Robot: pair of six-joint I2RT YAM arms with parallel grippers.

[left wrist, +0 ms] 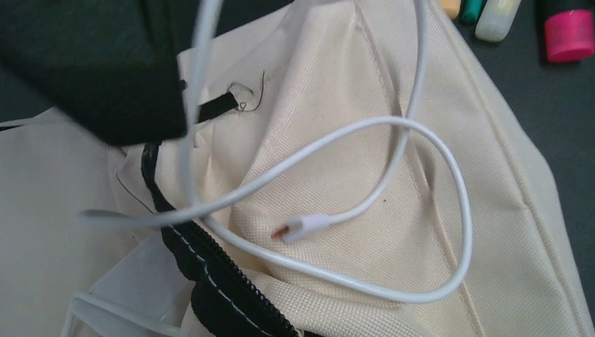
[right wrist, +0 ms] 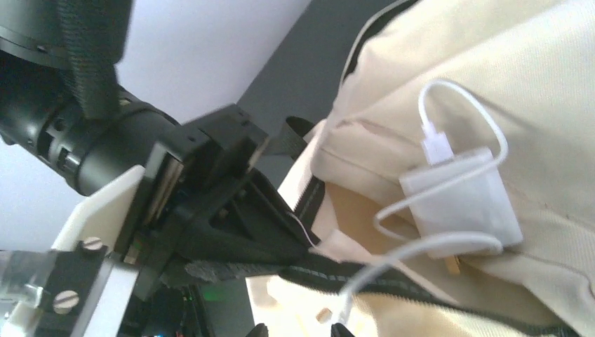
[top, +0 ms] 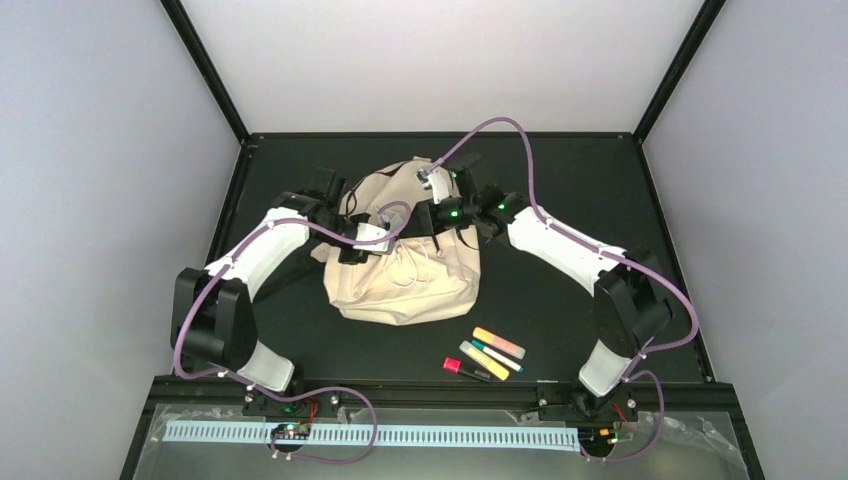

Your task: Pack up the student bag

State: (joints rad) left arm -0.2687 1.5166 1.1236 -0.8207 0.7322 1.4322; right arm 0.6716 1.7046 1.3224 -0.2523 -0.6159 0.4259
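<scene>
On the table point(top: 580, 200), the cream student bag point(top: 405, 285) lies rumpled, unzipped.

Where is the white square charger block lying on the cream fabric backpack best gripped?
Probably from above, closing on the two thin edges of the white square charger block that flank its plug end: it lies flat on the cream fabric backpack, with its white cable looped loosely over it.
</scene>
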